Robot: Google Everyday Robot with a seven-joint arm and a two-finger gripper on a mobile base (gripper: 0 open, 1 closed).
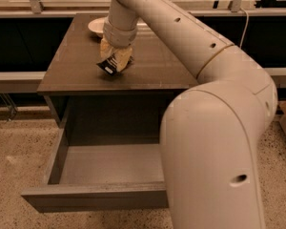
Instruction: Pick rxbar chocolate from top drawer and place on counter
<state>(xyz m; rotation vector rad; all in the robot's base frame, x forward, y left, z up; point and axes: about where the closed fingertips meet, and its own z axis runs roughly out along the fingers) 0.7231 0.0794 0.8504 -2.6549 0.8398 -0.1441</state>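
Observation:
My gripper [115, 61] is over the middle of the counter [76, 66], opening around the rxbar chocolate [107, 66]. The bar is a small black wrapper with white text, tilted, its lower end close to or touching the counter top; I cannot tell which. The top drawer [95, 197] is pulled open below the counter, its pale grey floor [109, 163] bare where it shows. My arm [219, 128] hides the drawer's right part.
A white bowl [97, 26] stands at the back of the counter, just behind the gripper. A rail and glass partition [38, 6] run behind the cabinet. Speckled floor [14, 142] lies to the left of the drawer.

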